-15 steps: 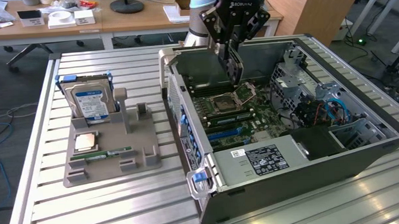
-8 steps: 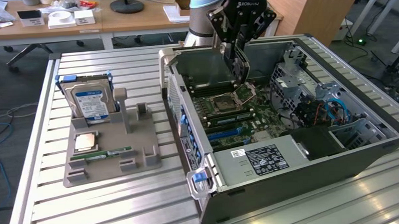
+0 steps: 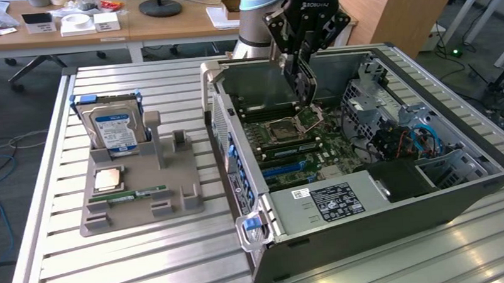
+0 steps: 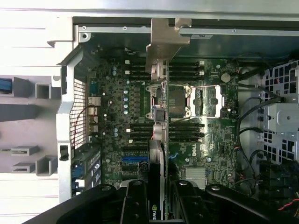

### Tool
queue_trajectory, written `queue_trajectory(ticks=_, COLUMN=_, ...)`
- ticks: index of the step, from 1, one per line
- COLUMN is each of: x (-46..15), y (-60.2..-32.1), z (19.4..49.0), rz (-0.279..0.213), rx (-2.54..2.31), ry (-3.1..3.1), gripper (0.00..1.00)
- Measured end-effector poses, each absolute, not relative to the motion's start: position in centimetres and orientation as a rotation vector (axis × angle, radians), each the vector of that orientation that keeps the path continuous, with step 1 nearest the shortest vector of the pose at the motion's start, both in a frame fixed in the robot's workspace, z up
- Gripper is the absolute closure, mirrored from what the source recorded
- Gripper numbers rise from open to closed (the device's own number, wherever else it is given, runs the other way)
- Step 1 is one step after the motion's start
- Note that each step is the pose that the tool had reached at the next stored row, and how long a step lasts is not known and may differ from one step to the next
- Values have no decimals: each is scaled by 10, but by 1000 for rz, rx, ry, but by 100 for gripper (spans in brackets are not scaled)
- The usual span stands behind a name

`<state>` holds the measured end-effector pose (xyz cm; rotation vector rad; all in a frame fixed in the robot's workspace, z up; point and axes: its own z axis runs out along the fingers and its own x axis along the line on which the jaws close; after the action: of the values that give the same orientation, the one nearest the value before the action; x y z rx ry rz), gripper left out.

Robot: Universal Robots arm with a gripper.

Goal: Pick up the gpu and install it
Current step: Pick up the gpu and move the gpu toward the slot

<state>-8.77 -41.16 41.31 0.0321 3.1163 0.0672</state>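
Gpu [image 3: 307, 92], thin flat card w/ dark face, clamped in blk gripper [image 3: 299, 65].

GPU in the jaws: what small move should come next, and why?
Probably carry the gpu across toward the blue slot before any lowering: the gripper, jaws shut on it, hangs above the CPU socket, not over that slot.

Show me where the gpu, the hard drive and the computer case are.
gpu [image 3: 306, 83], exterior view, on the card's lower half.
hard drive [image 3: 113, 130], exterior view, on its blue-white label.
computer case [image 3: 365, 238], exterior view, on its near outer wall.
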Motion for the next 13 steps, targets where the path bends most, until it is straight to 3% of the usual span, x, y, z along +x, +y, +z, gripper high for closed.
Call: queue_trajectory(ticks=13, x=-57, y=-412, z=413, rz=67, rx=32, ry=3116, gripper=74)
